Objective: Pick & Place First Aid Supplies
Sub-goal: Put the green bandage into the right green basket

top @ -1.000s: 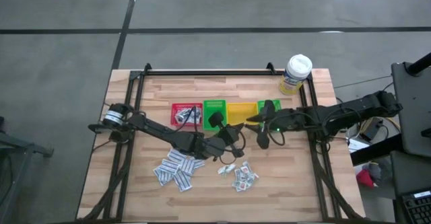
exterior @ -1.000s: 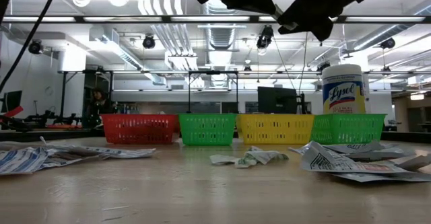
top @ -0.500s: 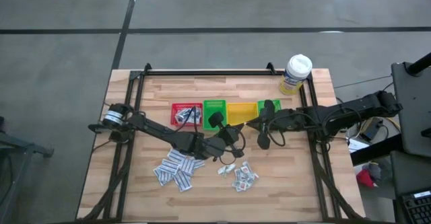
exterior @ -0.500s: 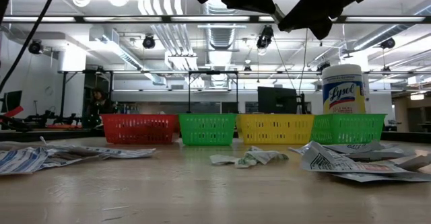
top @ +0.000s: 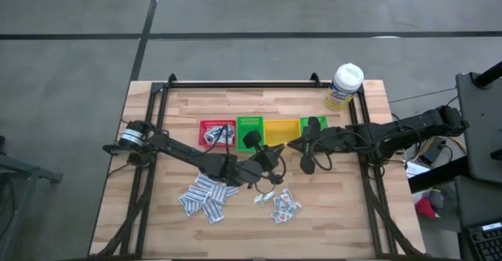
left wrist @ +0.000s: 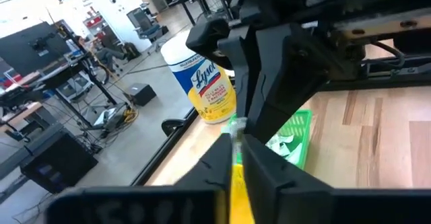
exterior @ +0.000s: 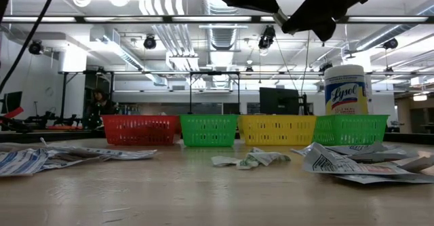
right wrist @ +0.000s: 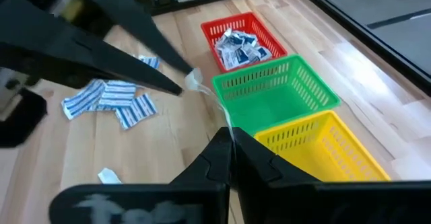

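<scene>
A thin white packet (right wrist: 210,106), one of the first aid supplies, hangs in the air over the row of bins, spanning between my two grippers. My left gripper (right wrist: 184,87) reaches in from the table's left and is starting to open on one end. My right gripper (right wrist: 229,140) comes from the right and is shut on the other end. From above, the two grippers (top: 281,153) (top: 296,145) meet tip to tip near the yellow bin (top: 281,130). More packets lie flat on the table in loose heaps (top: 205,197) (top: 283,205). My left gripper is starting to let go of the packet's far end (right wrist: 194,80). It comes nearly level from the table's left. The packet is lifted clear, above the bins. My right gripper pinches the packet's near end (right wrist: 227,126) between its two shut fingers, slanting down from the table's right. The strip runs along the line of the fingers, stretched toward the other gripper, clear of the table.
A red bin (top: 217,132) holding several packets, a green bin (top: 249,129), the yellow bin and another green bin (top: 314,125) stand in a row at mid-table. A white-capped bottle with a yellow label (top: 343,86) stands at the far right corner.
My right gripper has shut on the packet that my left gripper held up. Neither arm has moved from its place.
</scene>
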`<state>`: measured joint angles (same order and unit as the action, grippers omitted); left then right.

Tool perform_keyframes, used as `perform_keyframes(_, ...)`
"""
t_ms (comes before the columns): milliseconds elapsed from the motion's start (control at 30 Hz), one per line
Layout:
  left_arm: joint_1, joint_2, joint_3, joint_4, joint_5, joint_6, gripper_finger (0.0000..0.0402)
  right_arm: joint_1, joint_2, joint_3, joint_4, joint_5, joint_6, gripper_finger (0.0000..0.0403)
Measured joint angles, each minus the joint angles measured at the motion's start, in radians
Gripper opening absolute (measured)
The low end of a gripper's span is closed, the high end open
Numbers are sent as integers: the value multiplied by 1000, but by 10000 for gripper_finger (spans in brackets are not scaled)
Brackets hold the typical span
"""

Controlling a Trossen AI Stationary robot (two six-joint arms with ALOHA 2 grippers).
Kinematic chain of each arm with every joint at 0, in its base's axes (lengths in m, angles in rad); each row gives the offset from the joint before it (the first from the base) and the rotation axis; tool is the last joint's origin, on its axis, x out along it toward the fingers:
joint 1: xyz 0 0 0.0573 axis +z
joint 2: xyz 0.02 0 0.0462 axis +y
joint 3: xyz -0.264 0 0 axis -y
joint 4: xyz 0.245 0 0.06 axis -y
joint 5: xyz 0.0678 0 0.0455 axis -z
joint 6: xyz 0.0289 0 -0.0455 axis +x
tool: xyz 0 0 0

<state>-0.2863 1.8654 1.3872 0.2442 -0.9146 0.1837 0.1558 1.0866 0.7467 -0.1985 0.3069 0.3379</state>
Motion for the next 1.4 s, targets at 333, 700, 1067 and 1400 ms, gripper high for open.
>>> perform_keyframes(333, -15, -53, 0, -70, -294, 111, 169, -17, -1, -1, -98, 32, 53, 8)
perform_keyframes(700, -67, -110, -1, -744, -431, -428, 184, -182, -18, -1, -401, 64, 127, 8)
perform_keyframes(1067, -119, -118, -17, -1167, -429, -885, 183, -412, -18, -1, -528, -111, 96, 8)
perform_keyframes(1400, -143, -212, -175, -1184, -368, -1038, 183, -592, -18, -1, -564, -410, 2, 8)
